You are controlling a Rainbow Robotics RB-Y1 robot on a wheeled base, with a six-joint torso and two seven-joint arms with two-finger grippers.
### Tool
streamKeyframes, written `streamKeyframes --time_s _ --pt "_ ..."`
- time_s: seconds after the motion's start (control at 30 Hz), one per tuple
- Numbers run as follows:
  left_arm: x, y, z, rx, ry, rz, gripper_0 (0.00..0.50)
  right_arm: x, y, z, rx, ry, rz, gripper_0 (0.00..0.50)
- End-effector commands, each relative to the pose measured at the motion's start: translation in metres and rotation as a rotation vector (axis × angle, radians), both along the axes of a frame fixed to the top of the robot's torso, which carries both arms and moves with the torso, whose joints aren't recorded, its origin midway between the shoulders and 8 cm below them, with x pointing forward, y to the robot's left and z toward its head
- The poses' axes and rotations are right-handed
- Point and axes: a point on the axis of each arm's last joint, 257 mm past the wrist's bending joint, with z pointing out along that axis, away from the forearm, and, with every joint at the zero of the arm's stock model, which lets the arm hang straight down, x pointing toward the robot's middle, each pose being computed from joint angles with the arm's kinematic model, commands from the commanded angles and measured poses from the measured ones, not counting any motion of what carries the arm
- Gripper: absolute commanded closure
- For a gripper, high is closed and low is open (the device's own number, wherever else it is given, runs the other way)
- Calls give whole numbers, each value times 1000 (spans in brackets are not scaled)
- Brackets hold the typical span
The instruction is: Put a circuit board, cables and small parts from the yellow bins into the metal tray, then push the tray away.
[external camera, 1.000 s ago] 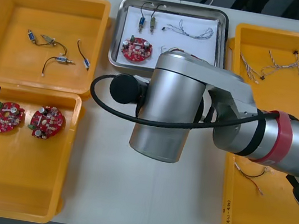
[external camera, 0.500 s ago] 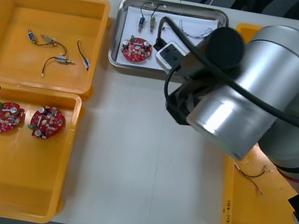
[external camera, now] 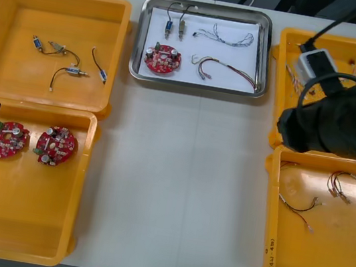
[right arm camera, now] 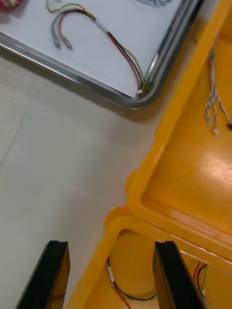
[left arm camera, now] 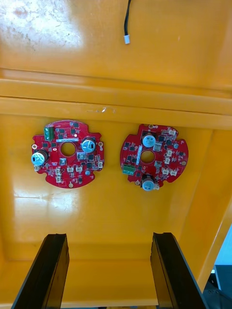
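The metal tray (external camera: 196, 84) looked fully loaded, so the right jaws, wide and empty nearby, needed to meet its near rim squarely

R gripper (right arm camera: 111, 251) backed off tray (external camera: 196, 84) to R bins (external camera: 268, 242), red/yellow cable (external camera: 227, 70) uncovered.

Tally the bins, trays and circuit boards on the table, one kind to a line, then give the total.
Yellow bins: 4
Metal tray: 1
Red circuit boards: 3, one in the tray and two in the near bin on the left
Total: 8
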Motion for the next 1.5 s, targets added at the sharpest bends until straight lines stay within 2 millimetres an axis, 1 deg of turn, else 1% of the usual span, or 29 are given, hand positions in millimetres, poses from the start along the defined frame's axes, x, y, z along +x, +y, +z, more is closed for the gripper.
streamKeyframes --time_s 0.03,0.1,0.13,0.2,0.3,0.43,0.5,0.63,0.8,0.9,1.07,1.5 --pt "-3 15 15 75 -26 -46 0 -7 -56 7 60 -5 -151 0" --pt "-3 15 15 75 -26 -46 0 -9 -75 4 75 10 -194 0" --pt "-3 15 15 75 -26 -46 0 -10 -79 3 77 14 -205 0" --pt "-3 15 15 75 -26 -46 0 -13 -95 -1 87 26 -245 0" --pt "-3 15 15 75 -26 -46 0 -17 -112 -6 95 41 -286 0" --pt "-3 15 15 75 -26 -46 0 -24 -129 -15 104 66 -327 0" --pt "-3 15 15 75 -26 -46 0 -29 -141 -23 116 92 -359 0" --pt "-3 15 15 75 -26 -46 0 -35 -154 -36 155 141 -398 0" --pt "-3 15 15 75 -26 -46 0 -51 -173 -56 182 211 -432 0" --pt "-3 15 15 75 -26 -46 0 -58 -182 -61 161 226 -446 0" --pt "-3 15 15 75 -26 -46 0 -61 -196 -64 145 235 -475 0" --pt "-3 15 15 75 -26 -46 0 -61 -197 -62 154 234 -470 0"
